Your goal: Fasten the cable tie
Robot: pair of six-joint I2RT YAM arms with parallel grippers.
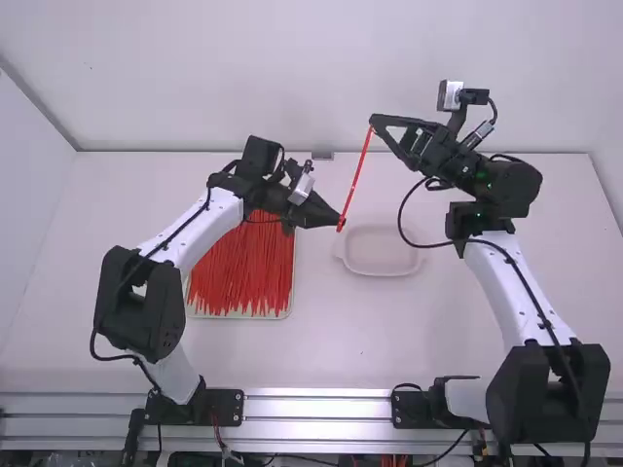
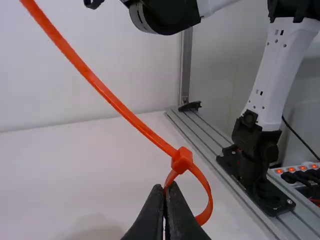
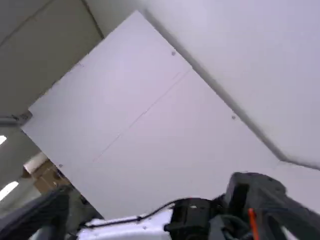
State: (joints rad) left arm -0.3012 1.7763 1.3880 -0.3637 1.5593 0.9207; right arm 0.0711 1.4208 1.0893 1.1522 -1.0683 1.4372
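Holding tie above white table.
Pinching its loop in left gripper, far end near open right gripper; white walls behind.

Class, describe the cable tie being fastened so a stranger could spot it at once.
On the white table, look above the gap between the pile of red ties and the clear dish. The cable tie stretches between the left hand and right hand, the only one lifted and looped.

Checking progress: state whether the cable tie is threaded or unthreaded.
Threaded: the cable tie strap passes through its head, closing a small loop at the left gripper.
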